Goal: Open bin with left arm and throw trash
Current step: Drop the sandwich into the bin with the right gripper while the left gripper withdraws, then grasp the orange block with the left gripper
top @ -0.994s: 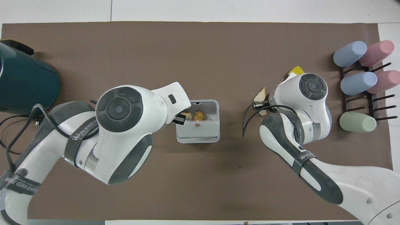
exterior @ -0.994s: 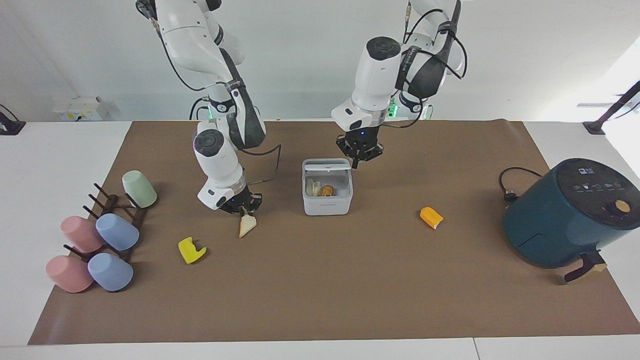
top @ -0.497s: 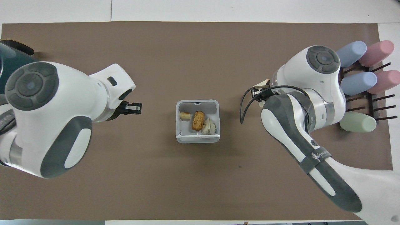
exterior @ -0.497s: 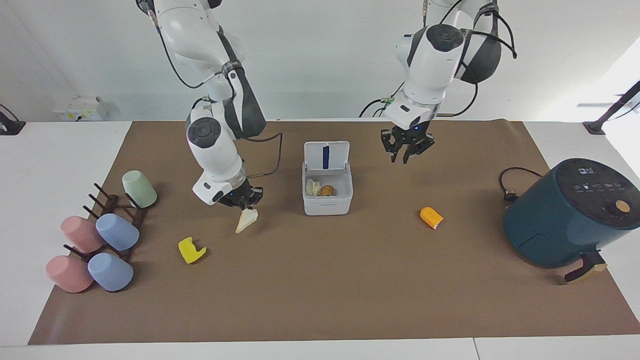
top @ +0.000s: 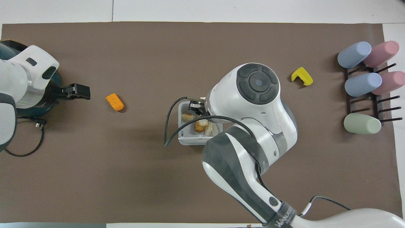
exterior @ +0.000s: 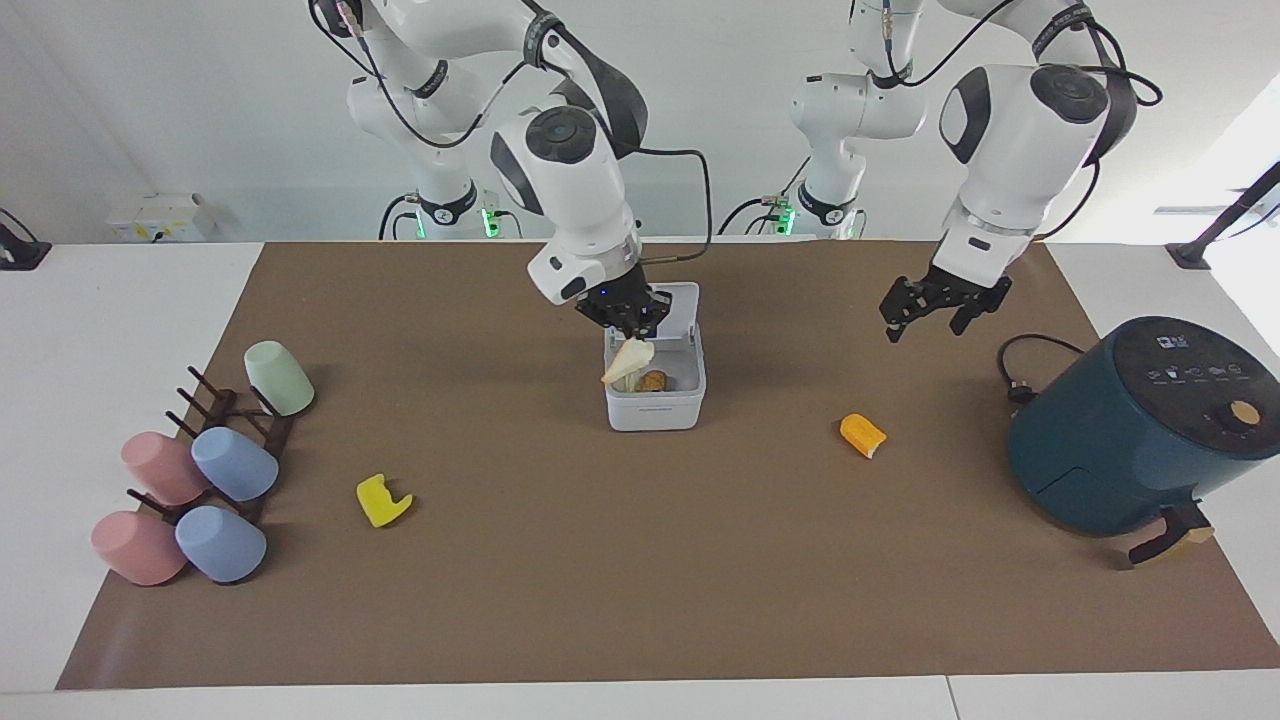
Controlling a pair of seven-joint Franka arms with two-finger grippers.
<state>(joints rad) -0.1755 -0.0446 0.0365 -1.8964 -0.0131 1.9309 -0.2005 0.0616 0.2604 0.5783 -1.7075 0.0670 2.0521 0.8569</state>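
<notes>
The white bin [exterior: 655, 410] stands mid-mat with its lid [exterior: 681, 304] raised upright; several food scraps [exterior: 657, 380] lie inside. My right gripper [exterior: 626, 318] is shut on the pale bread wedge [exterior: 627, 361], which hangs over the open bin at its rim. In the overhead view the right arm covers much of the bin [top: 190, 141]. My left gripper [exterior: 938, 308] is up in the air over the mat between the bin and the air fryer, and holds nothing. The orange chunk [exterior: 862, 435] and the yellow chunk [exterior: 383, 500] lie on the mat.
A dark teal air fryer [exterior: 1130, 430] with its cable stands at the left arm's end. A rack of pastel cups [exterior: 200, 470] is at the right arm's end. The orange chunk [top: 115, 102] lies between the bin and the air fryer.
The lid swung up fully. My right gripper lifted the bread wedge off the mat and carried it over the bin. My left gripper drew away from the bin toward the air fryer.
</notes>
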